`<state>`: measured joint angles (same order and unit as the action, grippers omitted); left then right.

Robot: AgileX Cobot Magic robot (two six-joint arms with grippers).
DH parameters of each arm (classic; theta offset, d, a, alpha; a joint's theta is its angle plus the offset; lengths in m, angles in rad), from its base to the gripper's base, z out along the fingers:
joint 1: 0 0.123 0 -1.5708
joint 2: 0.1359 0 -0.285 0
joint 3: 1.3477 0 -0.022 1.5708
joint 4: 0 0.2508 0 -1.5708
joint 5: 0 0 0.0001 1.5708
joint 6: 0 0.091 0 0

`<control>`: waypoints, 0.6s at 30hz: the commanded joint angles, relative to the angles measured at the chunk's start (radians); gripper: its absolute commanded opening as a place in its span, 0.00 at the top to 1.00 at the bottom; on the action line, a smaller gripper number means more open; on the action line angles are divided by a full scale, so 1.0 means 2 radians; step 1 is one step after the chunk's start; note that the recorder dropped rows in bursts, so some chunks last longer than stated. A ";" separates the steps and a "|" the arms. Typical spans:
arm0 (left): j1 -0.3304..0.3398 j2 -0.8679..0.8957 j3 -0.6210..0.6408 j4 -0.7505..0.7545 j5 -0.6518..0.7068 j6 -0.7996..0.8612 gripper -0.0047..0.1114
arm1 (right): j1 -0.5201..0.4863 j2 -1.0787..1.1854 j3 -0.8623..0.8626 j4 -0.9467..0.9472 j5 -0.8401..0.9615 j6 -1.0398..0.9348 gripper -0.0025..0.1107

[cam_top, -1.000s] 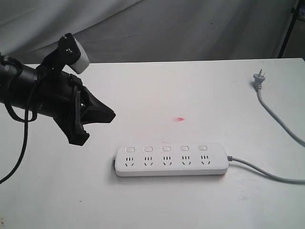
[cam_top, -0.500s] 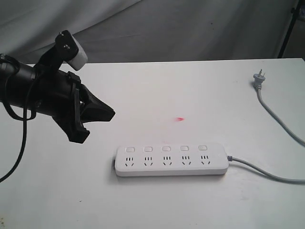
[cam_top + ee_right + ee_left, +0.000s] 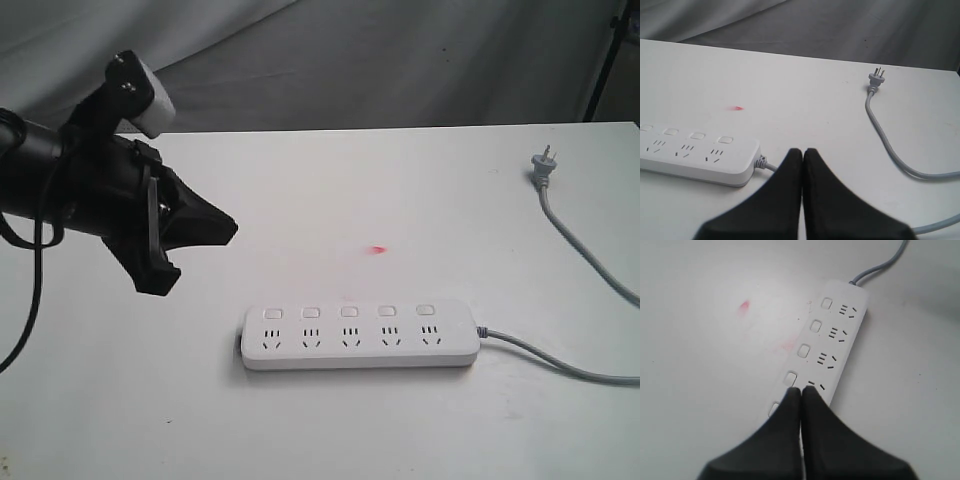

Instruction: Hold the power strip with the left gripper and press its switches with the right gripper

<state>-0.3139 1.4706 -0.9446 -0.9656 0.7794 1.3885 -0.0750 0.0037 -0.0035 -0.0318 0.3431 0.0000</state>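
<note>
The white power strip (image 3: 360, 345) lies flat near the front of the white table, its row of several small switches (image 3: 348, 312) on the far side of the sockets. My left gripper (image 3: 232, 230) hangs in the air up and to the left of the strip's left end, shut and empty, touching nothing. In the left wrist view its closed tips (image 3: 801, 390) sit over the near end of the power strip (image 3: 842, 347), with switches (image 3: 815, 326) showing beyond. My right gripper (image 3: 803, 151) is shut and empty, beside the cord end of the power strip (image 3: 735, 167); it is outside the exterior view.
The grey cord (image 3: 560, 362) runs off the strip's right end and loops back to the grey plug (image 3: 543, 165) at the far right of the table (image 3: 400, 190). A small red mark (image 3: 377, 250) lies behind the strip. Grey cloth hangs behind the table.
My left arm has drifted a little left and upward, away from the strip. The strip and the cord have not moved.
</note>
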 commanded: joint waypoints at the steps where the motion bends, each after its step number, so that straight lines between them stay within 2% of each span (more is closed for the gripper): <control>1: -0.002 -0.047 -0.002 0.001 0.002 0.002 0.96 | -0.002 -0.002 0.002 0.002 0.000 0.000 0.98; 13: 0.000 -0.180 -0.002 0.001 0.002 0.002 0.96 | -0.002 -0.002 0.002 0.002 0.000 0.000 0.98; 16: 0.020 -0.205 -0.002 0.001 0.005 0.002 0.96 | -0.002 -0.002 0.002 0.002 0.000 0.000 0.98; 18: 0.045 -0.222 -0.002 0.001 0.005 0.002 0.96 | -0.002 -0.002 0.002 0.002 0.000 0.000 0.98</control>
<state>-0.2677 1.0671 -0.9446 -0.9628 0.7893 1.3904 -0.0750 0.0037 -0.0035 -0.0318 0.3431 0.0000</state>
